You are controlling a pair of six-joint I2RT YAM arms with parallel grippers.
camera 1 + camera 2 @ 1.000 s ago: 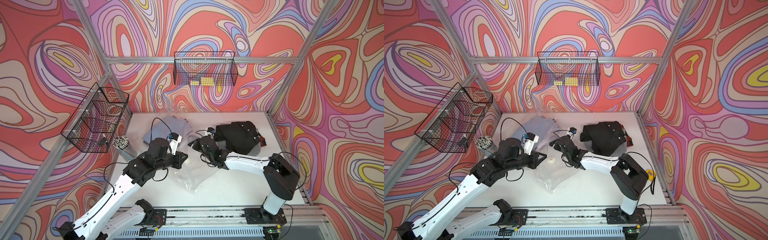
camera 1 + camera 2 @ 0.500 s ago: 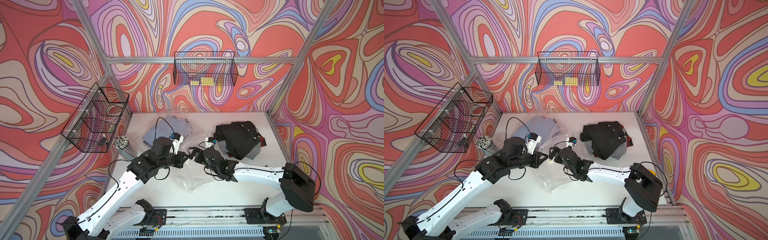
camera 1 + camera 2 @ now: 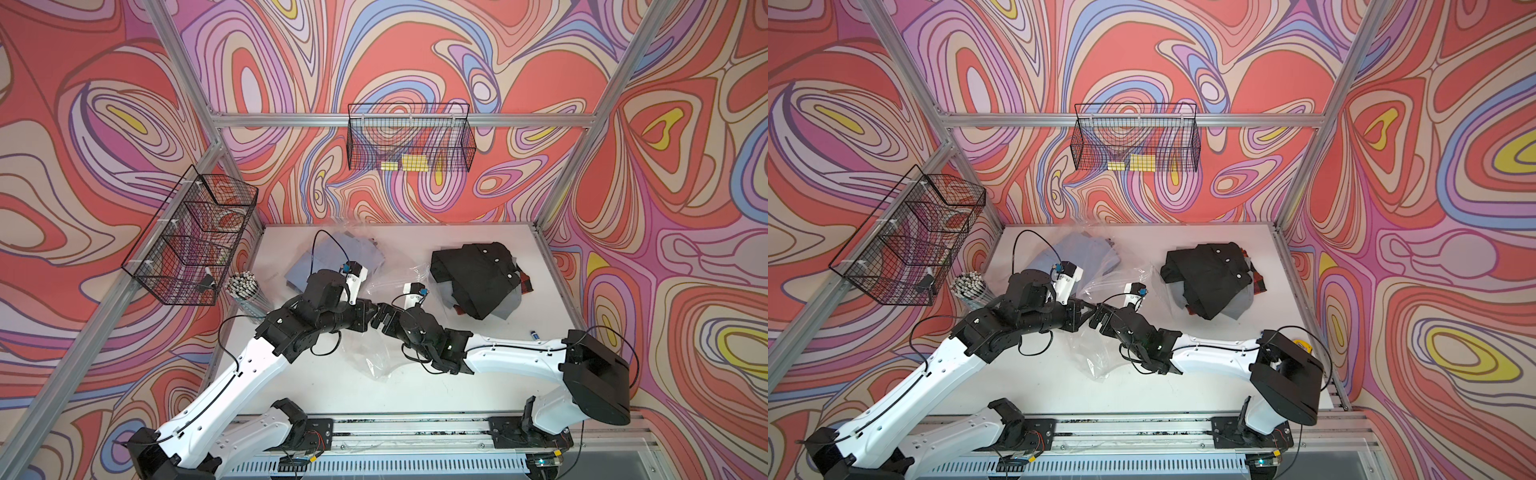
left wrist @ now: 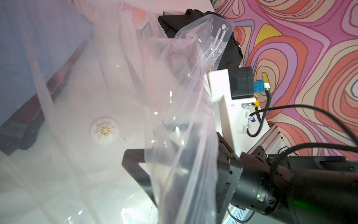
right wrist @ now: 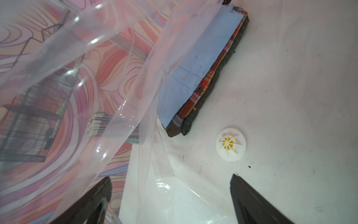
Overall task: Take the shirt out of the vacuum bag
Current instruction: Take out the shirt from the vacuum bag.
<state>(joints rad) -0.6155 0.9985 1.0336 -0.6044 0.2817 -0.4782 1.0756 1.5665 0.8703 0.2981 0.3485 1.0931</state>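
We find the left gripper with its jaws pressed together on a raised fold of the bag, whose zip edge stands free. The right gripper is just beside it with fingers spread wide, and open table lies between them and the front rail. The blue shirt lies under film at the bag's rear end, near the valve and well apart from the black pile; the table is white, enclosed by patterned walls carrying wire baskets.
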